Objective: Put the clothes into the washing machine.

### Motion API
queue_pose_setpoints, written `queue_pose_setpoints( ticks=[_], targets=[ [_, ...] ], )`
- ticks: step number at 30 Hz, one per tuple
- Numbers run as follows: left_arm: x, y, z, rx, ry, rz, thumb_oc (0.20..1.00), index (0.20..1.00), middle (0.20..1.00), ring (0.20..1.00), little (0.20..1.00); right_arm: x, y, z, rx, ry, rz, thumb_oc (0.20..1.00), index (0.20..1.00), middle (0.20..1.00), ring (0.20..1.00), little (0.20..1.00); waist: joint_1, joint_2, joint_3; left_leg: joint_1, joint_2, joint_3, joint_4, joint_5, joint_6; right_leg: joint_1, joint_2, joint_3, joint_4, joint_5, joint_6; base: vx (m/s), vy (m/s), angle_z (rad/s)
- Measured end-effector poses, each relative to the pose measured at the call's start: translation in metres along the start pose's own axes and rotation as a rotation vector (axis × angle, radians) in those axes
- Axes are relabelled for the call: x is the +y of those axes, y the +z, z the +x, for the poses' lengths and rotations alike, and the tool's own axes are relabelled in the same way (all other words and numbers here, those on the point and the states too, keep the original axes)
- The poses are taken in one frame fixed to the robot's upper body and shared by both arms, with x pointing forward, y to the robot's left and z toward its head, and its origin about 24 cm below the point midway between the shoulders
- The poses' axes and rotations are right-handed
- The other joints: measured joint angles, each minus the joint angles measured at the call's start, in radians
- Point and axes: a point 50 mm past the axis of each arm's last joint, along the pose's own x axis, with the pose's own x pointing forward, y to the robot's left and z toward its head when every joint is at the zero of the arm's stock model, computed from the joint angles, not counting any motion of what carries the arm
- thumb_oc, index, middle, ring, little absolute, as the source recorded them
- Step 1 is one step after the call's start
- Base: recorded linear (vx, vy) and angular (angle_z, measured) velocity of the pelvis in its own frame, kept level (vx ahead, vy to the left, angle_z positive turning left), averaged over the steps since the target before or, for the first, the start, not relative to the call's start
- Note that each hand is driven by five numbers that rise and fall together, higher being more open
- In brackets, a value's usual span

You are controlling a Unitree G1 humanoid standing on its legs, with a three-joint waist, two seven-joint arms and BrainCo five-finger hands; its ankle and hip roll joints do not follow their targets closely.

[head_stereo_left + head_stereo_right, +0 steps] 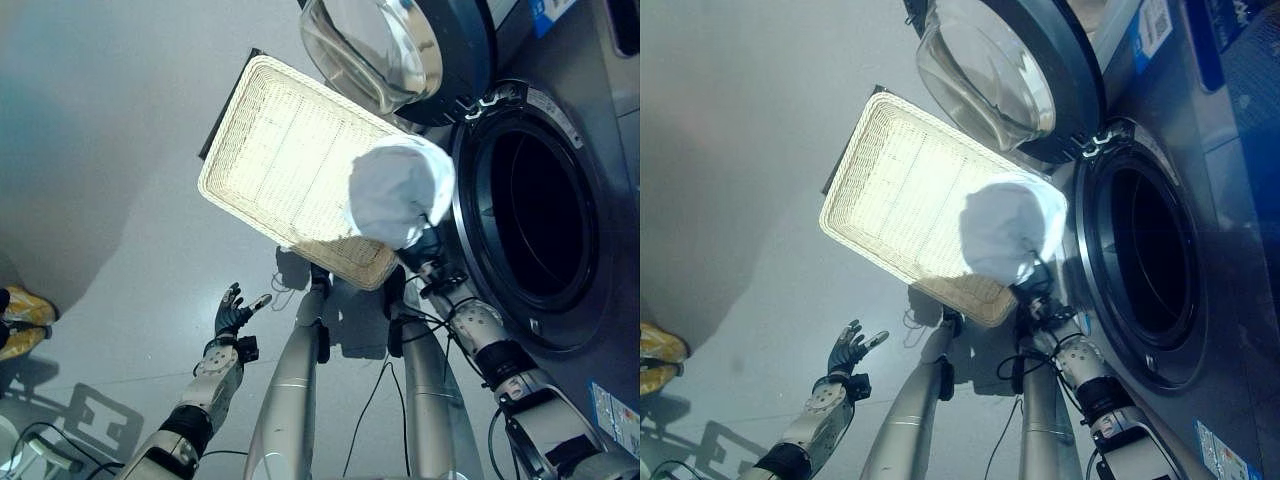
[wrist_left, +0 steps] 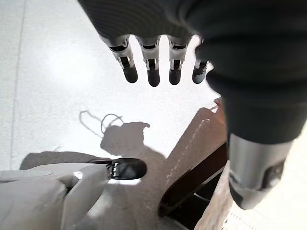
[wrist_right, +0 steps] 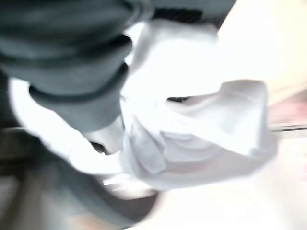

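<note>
A bunched white garment hangs in the air over the near right corner of a flat wicker basket, just left of the washing machine's open drum. My right hand is under the bundle, shut on its lower edge. In the right wrist view the white garment wraps round the hand's dark cover. My left hand is open, fingers spread, low over the bare floor near the basket's near left side, and holds nothing.
The machine's round glass door stands swung open above the basket's far right corner. The basket's inside looks bare. A pair of yellow shoes is at the far left on the grey floor.
</note>
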Motion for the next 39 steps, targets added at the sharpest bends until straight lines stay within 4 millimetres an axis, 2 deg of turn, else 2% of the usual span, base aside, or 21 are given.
queue_pose_setpoints(
  ticks=[4, 7, 8, 11, 15, 20, 21, 22, 23, 26, 28, 29, 31, 32, 33, 34, 35, 36, 37, 38, 39],
  targets=[
    [0.012, -0.008, -0.002, 0.013, 0.033, -0.009, 1.0, 1.0, 1.0, 1.0, 1.0, -0.005, 0.035, -0.01, -0.254, -0.025, 0.022, 0.2, 0.2, 0.2, 0.2, 0.2, -0.043, 0.001, 0.001, 0.049, 0.004, 0.018, -0.038, 0.004, 0.007, 0.04, 0.008, 0.018, -0.038, 0.011, 0.006, 0.0, -0.007, -0.15],
    [0.011, -0.009, -0.002, 0.011, 0.017, -0.012, 1.0, 1.0, 1.0, 1.0, 1.0, -0.007, 0.053, -0.015, -0.391, -0.048, 0.041, 0.2, 0.2, 0.2, 0.2, 0.2, -0.045, 0.002, 0.001, 0.074, 0.01, 0.039, -0.06, 0.007, 0.01, 0.054, 0.012, 0.022, -0.056, 0.02, 0.005, 0.0, -0.006, -0.21],
    [0.011, -0.01, -0.002, 0.012, 0.016, -0.016, 1.0, 1.0, 1.0, 1.0, 1.0, -0.005, 0.065, -0.016, -0.493, -0.057, 0.064, 0.2, 0.2, 0.2, 0.2, 0.2, -0.045, 0.01, 0.004, 0.092, 0.013, 0.051, -0.074, 0.008, 0.011, 0.066, 0.014, 0.024, -0.069, 0.026, 0.004, 0.0, -0.004, -0.22],
    [0.012, -0.01, -0.002, 0.013, 0.017, -0.035, 1.0, 1.0, 1.0, 1.0, 1.0, -0.001, 0.084, -0.017, -0.646, -0.086, 0.101, 0.2, 0.2, 0.2, 0.2, 0.2, -0.049, 0.02, 0.006, 0.112, 0.018, 0.063, -0.092, 0.01, 0.014, 0.078, 0.023, 0.035, -0.083, 0.03, 0.003, 0.0, -0.005, -0.16],
    [0.007, -0.011, -0.003, 0.015, 0.0, -0.048, 1.0, 1.0, 1.0, 1.0, 1.0, 0.0, 0.094, -0.016, -0.828, -0.208, 0.159, 0.2, 0.2, 0.2, 0.2, 0.2, -0.045, 0.055, 0.012, 0.124, 0.019, 0.065, -0.093, 0.01, 0.014, 0.09, 0.023, 0.034, -0.089, 0.03, 0.003, 0.02, -0.024, -0.02],
    [0.005, -0.014, -0.003, 0.03, -0.007, -0.034, 1.0, 1.0, 1.0, 1.0, 1.0, -0.001, 0.102, -0.016, -0.998, -0.362, 0.193, 0.2, 0.2, 0.2, 0.2, 0.2, -0.038, 0.06, 0.011, 0.125, 0.02, 0.062, -0.092, 0.009, 0.012, 0.093, 0.016, 0.026, -0.085, 0.031, 0.006, 0.01, -0.087, 0.03],
    [0.0, -0.018, -0.005, 0.045, -0.031, -0.014, 1.0, 1.0, 1.0, 1.0, 1.0, 0.003, 0.108, -0.014, -1.095, -0.417, 0.216, 0.2, 0.2, 0.2, 0.2, 0.2, -0.02, 0.06, 0.011, 0.122, 0.01, 0.063, -0.092, 0.006, 0.017, 0.078, -0.008, 0.003, -0.085, 0.037, 0.008, 0.0, -0.094, -0.14],
    [-0.001, -0.018, -0.005, 0.046, -0.036, -0.012, 1.0, 1.0, 1.0, 1.0, 1.0, 0.006, 0.11, -0.014, -1.118, -0.426, 0.219, 0.758, 0.758, 0.758, 0.758, 0.758, -0.016, 0.06, 0.011, 0.117, 0.006, 0.063, -0.092, 0.005, 0.017, 0.075, -0.015, -0.002, -0.085, 0.042, 0.009, 0.04, -0.143, -0.11],
    [-0.001, -0.016, -0.005, 0.043, -0.037, -0.011, 1.0, 1.0, 1.0, 1.0, 1.0, 0.011, 0.114, -0.012, -1.156, -0.447, 0.224, 1.0, 1.0, 1.0, 1.0, 1.0, -0.017, 0.062, 0.011, 0.098, 0.0, 0.059, -0.092, 0.004, 0.015, 0.061, -0.024, -0.009, -0.086, 0.046, 0.013, 0.03, -0.087, 0.04],
    [-0.005, -0.012, -0.004, 0.033, -0.053, -0.015, 1.0, 1.0, 1.0, 1.0, 1.0, 0.017, 0.124, -0.012, -1.208, -0.509, 0.263, 1.0, 1.0, 1.0, 1.0, 1.0, -0.015, 0.063, 0.012, 0.065, -0.01, 0.039, -0.096, -0.008, -0.001, 0.043, -0.032, -0.016, -0.104, 0.049, 0.019, 0.02, -0.082, 0.22],
    [-0.008, -0.01, -0.003, 0.033, -0.065, -0.006, 1.0, 1.0, 1.0, 1.0, 1.0, 0.022, 0.133, -0.012, -1.233, -0.526, 0.28, 1.0, 1.0, 1.0, 1.0, 1.0, -0.015, 0.063, 0.012, 0.039, -0.022, 0.031, -0.081, -0.032, -0.033, 0.033, -0.051, -0.013, -0.118, 0.05, 0.019, 0.04, -0.064, 0.18],
    [-0.01, -0.011, -0.003, 0.046, -0.078, 0.009, 1.0, 1.0, 1.0, 1.0, 1.0, 0.027, 0.142, -0.011, -1.243, -0.544, 0.297, 1.0, 1.0, 1.0, 1.0, 1.0, -0.01, 0.065, 0.013, 0.027, -0.033, 0.033, -0.068, -0.044, -0.044, 0.026, -0.057, -0.016, -0.12, 0.058, 0.032, 0.04, -0.069, 0.03],
    [-0.009, -0.003, -0.002, 0.025, -0.085, 0.01, 1.0, 1.0, 1.0, 1.0, 1.0, 0.03, 0.154, -0.013, -1.261, -0.575, 0.318, 1.0, 1.0, 1.0, 1.0, 1.0, 0.011, 0.067, 0.014, 0.026, -0.04, 0.032, -0.079, -0.044, -0.044, 0.023, -0.061, -0.014, -0.116, 0.055, 0.034, 0.06, -0.051, 0.02],
    [-0.007, 0.0, -0.001, 0.015, -0.084, 0.015, 1.0, 1.0, 1.0, 1.0, 1.0, 0.03, 0.157, -0.014, -1.265, -0.586, 0.33, 1.0, 1.0, 1.0, 1.0, 1.0, 0.009, 0.066, 0.014, 0.023, -0.045, 0.032, -0.081, -0.05, -0.053, 0.021, -0.068, -0.012, -0.122, 0.055, 0.033, 0.02, -0.032, 0.3],
    [-0.006, 0.003, 0.001, 0.009, -0.082, 0.015, 1.0, 1.0, 1.0, 1.0, 1.0, 0.026, 0.159, -0.017, -1.254, -0.606, 0.319, 1.0, 1.0, 1.0, 1.0, 1.0, -0.011, 0.06, 0.016, -0.004, -0.07, 0.031, -0.019, -0.067, -0.057, 0.015, -0.1, -0.01, -0.129, 0.065, 0.04, 0.02, -0.015, 0.53],
    [-0.005, 0.006, 0.003, 0.009, -0.08, 0.02, 1.0, 1.0, 1.0, 1.0, 1.0, 0.025, 0.164, -0.014, -1.208, -0.621, 0.302, 1.0, 1.0, 1.0, 1.0, 1.0, -0.027, 0.053, 0.017, -0.058, -0.085, 0.023, 0.177, -0.11, -0.01, 0.006, -0.127, -0.017, -0.125, 0.077, 0.04, 0.0, -0.012, 0.26],
    [-0.006, 0.005, 0.002, 0.02, -0.081, 0.02, 1.0, 1.0, 1.0, 1.0, 1.0, 0.026, 0.17, -0.009, -1.13, -0.626, 0.269, 1.0, 1.0, 1.0, 1.0, 1.0, -0.013, 0.054, 0.016, -0.053, -0.085, 0.015, 0.294, -0.211, 0.026, 0.003, -0.112, -0.012, -0.127, 0.081, 0.057, 0.01, -0.013, -0.3],
    [-0.004, 0.006, 0.003, 0.023, -0.074, 0.015, 1.0, 1.0, 1.0, 1.0, 1.0, 0.031, 0.169, 0.008, -0.933, -0.609, 0.212, 1.0, 1.0, 1.0, 1.0, 1.0, -0.009, 0.054, 0.017, -0.036, -0.071, 0.025, 0.219, -0.203, 0.1, -0.015, -0.092, -0.024, -0.097, 0.08, 0.063, -0.02, -0.017, -0.61],
    [-0.001, 0.007, 0.003, 0.018, -0.069, 0.011, 1.0, 1.0, 1.0, 1.0, 1.0, 0.029, 0.165, 0.014, -0.857, -0.608, 0.205, 1.0, 1.0, 1.0, 1.0, 1.0, -0.014, 0.054, 0.017, -0.035, -0.065, 0.027, 0.2, -0.189, 0.098, -0.01, -0.078, -0.039, -0.082, 0.073, 0.05, 0.02, -0.048, -0.45],
    [0.004, 0.01, 0.004, 0.013, -0.068, 0.027, 1.0, 1.0, 1.0, 1.0, 1.0, 0.028, 0.155, 0.022, -0.716, -0.579, 0.173, 1.0, 1.0, 1.0, 1.0, 1.0, -0.024, 0.037, 0.022, -0.025, -0.076, 0.036, 0.158, -0.153, 0.099, 0.023, -0.058, -0.047, -0.099, 0.083, 0.027, 0.03, -0.05, -0.13],
    [0.003, 0.011, 0.005, 0.009, -0.07, 0.021, 1.0, 1.0, 1.0, 1.0, 1.0, 0.025, 0.155, 0.021, -0.692, -0.554, 0.167, 1.0, 1.0, 1.0, 1.0, 1.0, -0.029, 0.036, 0.024, -0.024, -0.076, 0.039, 0.151, -0.15, 0.099, 0.022, -0.057, -0.044, -0.107, 0.086, 0.025, 0.03, -0.044, -0.05]
  ],
)
